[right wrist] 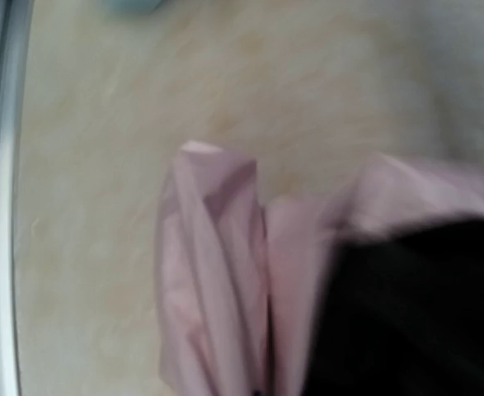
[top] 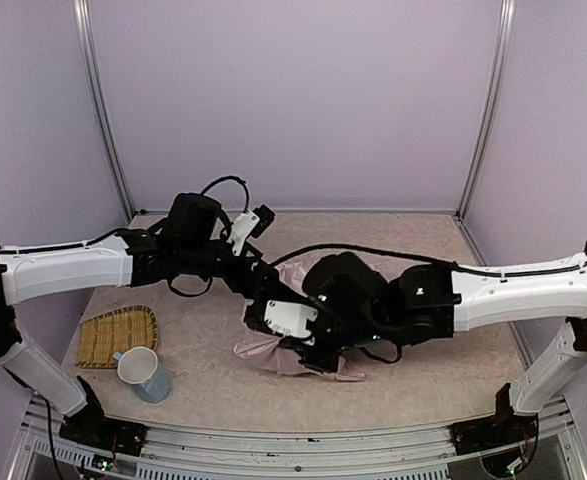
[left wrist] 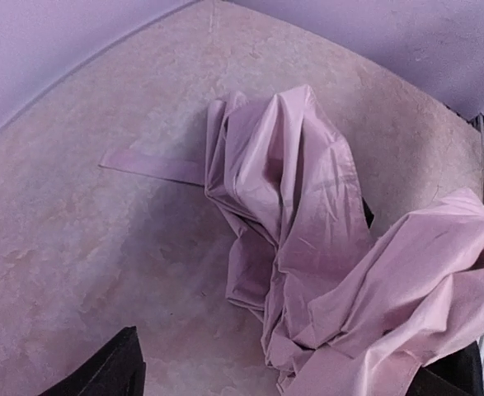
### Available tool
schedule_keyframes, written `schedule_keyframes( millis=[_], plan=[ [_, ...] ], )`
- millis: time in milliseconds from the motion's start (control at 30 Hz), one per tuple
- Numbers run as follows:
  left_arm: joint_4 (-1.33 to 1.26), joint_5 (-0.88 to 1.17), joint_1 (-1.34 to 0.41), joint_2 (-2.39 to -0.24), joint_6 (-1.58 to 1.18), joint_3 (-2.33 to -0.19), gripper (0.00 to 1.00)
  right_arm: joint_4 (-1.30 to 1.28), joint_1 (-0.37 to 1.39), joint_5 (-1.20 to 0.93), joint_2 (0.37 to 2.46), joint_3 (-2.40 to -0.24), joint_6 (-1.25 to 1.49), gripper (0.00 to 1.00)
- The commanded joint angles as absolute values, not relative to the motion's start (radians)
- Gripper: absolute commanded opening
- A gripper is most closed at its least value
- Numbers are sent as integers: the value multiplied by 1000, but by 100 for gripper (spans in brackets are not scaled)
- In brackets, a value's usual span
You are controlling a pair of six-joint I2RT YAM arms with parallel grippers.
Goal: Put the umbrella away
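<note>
We find the umbrella (top: pixel 265 350) collapsed in a crumpled pink bundle held up above the table (top: pixel 443 385), near its middle and directly beneath both wrists. The left gripper (left wrist: pixel 291 375) has its jaws spread wide, with fabric draped over one finger. The right gripper (top: pixel 345 348) is fully closed against the fabric. Its wrist view is blurred, so we cannot tell how much cloth is pinched.
</note>
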State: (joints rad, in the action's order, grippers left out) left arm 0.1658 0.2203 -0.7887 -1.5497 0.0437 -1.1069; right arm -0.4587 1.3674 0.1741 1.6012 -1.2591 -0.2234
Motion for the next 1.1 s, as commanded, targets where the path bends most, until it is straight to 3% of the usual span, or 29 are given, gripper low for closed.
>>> schedule_keyframes(
  millis=[0, 67, 200, 567, 633, 700, 767, 800, 833, 900, 933, 967, 1067],
  plan=[
    [-32, 201, -757, -1325, 6, -1009, 92, -334, 1192, -143, 1442, -1150, -75, 0],
    [-98, 238, -758, -1243, 20, -948, 98, -241, 1117, -247, 1383, -1061, -31, 0],
    [-125, 322, -790, -1177, 78, -886, 99, -82, 982, -397, 1271, -924, 74, 0],
    [-5, 394, -972, -1416, 307, -1002, 94, 4, 874, -478, 1173, -809, 159, 0],
    [-2, 365, -1000, -1465, 330, -1026, 89, 2, 872, -486, 1186, -820, 164, 0],
    [4, 337, -1008, -1508, 326, -1052, 75, -5, 871, -486, 1197, -834, 170, 0],
    [11, 310, -1009, -1536, 314, -1069, 55, -2, 870, -488, 1200, -836, 177, 0],
    [16, 302, -1009, -1544, 314, -1072, 39, -4, 869, -481, 1200, -834, 182, 0],
    [16, 298, -1009, -1543, 313, -1068, 26, -14, 869, -459, 1199, -831, 189, 3],
    [4, 299, -1008, -1529, 315, -1051, 6, -51, 865, -355, 1195, -825, 221, 33],
    [-5, 300, -1008, -1518, 318, -1039, 0, -76, 855, -306, 1192, -818, 256, 47],
    [-17, 299, -1006, -1505, 322, -1024, 0, -101, 836, -267, 1187, -808, 302, 58],
    [-35, 297, -1004, -1476, 329, -995, 0, -128, 760, -262, 1157, -737, 420, 71]
  ],
)
